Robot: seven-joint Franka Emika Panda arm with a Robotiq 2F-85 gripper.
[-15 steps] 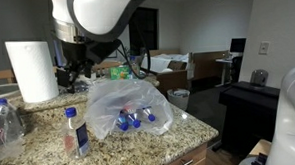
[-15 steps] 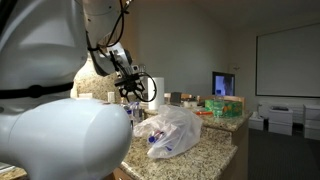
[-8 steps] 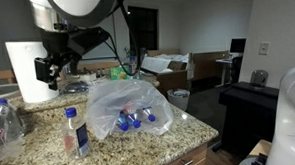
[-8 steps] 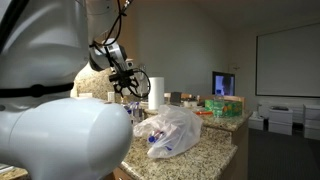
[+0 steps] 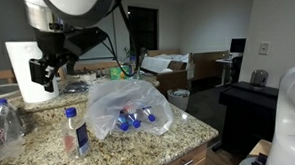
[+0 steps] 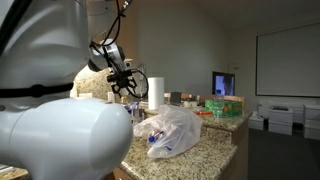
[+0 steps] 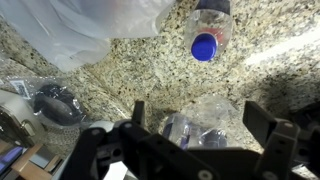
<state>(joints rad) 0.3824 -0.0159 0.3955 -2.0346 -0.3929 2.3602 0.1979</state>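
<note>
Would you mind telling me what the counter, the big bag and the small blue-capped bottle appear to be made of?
Counter: polished stone, probably granite, judging by the speckled tan-and-black grain and the gloss.
Bag: thin clear plastic film; it is crinkled and its contents show through.
Bottle: apparently clear plastic with a blue plastic cap.

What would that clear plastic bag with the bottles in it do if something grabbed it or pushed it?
The clear bag looks thin and crumpled, so it would probably sag and fold rather than hold shape. The blue-capped bottles lie loose inside, so they would likely shift and roll. Its film looks smooth, perhaps slippery on the granite counter.
</note>
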